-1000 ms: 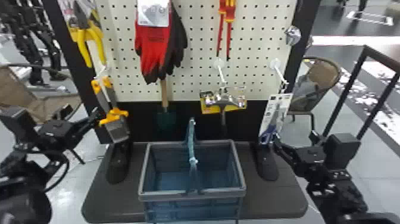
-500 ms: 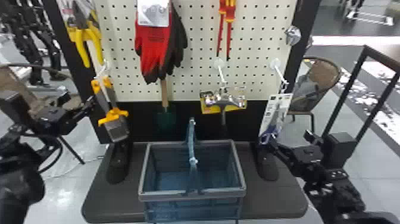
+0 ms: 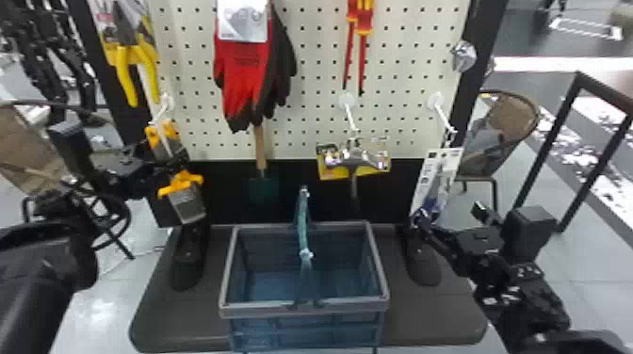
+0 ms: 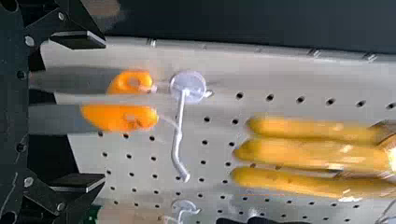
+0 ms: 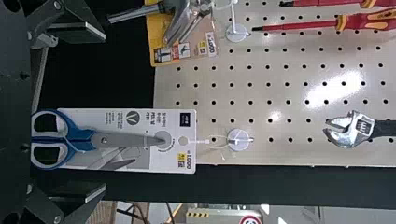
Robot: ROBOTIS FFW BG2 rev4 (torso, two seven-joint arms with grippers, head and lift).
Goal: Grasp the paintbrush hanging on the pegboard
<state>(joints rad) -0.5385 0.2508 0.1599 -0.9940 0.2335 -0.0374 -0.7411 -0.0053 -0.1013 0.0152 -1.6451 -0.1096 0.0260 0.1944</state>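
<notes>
two paintbrushes hang at the left edge of the pegboard [image 3: 400, 70], their orange handle ends on a white hook [image 4: 180, 135]. the left gripper [image 3: 155, 162] is at those handles, fingers spread wide apart with the handles between them, not clamped on them. the right gripper [image 3: 424, 225] sits low on the right, just beside one carded pair of scissors [image 5: 93, 140], fingers also apart and holding nothing. two red screwdrivers [image 3: 355, 42] and more than one pair of yellow pliers [image 3: 129, 56] hang higher. one blue basket [image 3: 301, 303] stands mid-worktop [image 3: 174, 320].
</notes>
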